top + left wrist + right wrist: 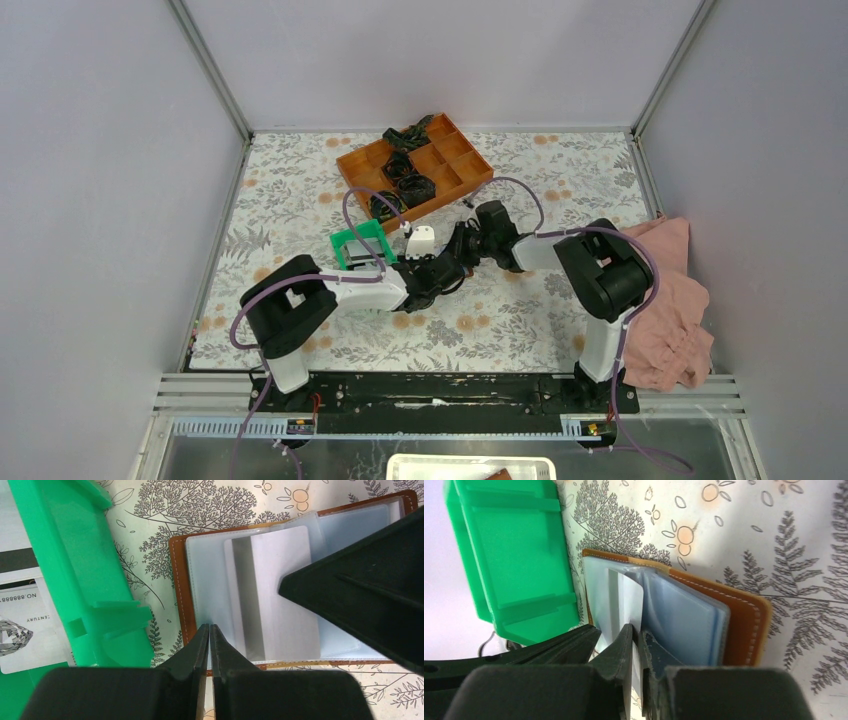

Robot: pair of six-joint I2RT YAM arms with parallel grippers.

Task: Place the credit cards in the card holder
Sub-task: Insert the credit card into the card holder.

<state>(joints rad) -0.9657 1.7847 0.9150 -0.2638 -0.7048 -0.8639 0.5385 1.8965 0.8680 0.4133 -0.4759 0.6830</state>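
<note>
Right gripper (635, 630): I read its two black fingers as pinched on a thin, pale grey-silver plastic credit card (626, 600), which it holds on edge.
Left gripper (209, 627): the fingers are pressed flat together, with the tips at the near edge of the clear sleeves. I cannot tell whether a sleeve leaf is caught between them.
Credit card: in the left wrist view it lies over the sleeve stack, with a darker stripe along one long side. It sits slightly askew to the pocket. I cannot tell whether its leading edge is under the film.
Card holder: the small brown leather-like folding card holder (176, 590) lies open on the floral tablecloth (774, 540), between the two grippers. Its clear sleeves fan upward.
Green plastic tray (65, 555): it sits just beside the holder. A white printed card (25, 625) lies in it.
Step in hand: in my judgement, one card is being inserted into a sleeve while the left arm steadies the holder.
Next move calls for: squaring the card to the sleeve mouth, then sliding it along the pocket at a shallow angle. The left gripper must keep the holder from skating, and the right must release only once the card is seated.
Remaining: at least the card in the tray.
</note>
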